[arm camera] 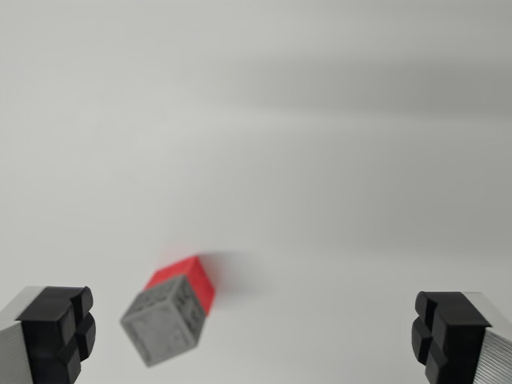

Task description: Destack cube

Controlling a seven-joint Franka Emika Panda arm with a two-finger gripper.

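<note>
A grey cube [162,322] sits on top of a red cube [186,280]; the pair stands on the white surface at the lower left of the wrist view, with the red one showing behind and under the grey one. My gripper [254,336] is open and holds nothing. Its left fingertip [58,328] is just left of the grey cube, and its right fingertip [446,330] stands far off to the wrist view's right. The stack lies between the fingers, close to the left one, and looks some way below them.
A plain white surface [320,160] fills the whole view, with a soft grey shadow band across its upper part.
</note>
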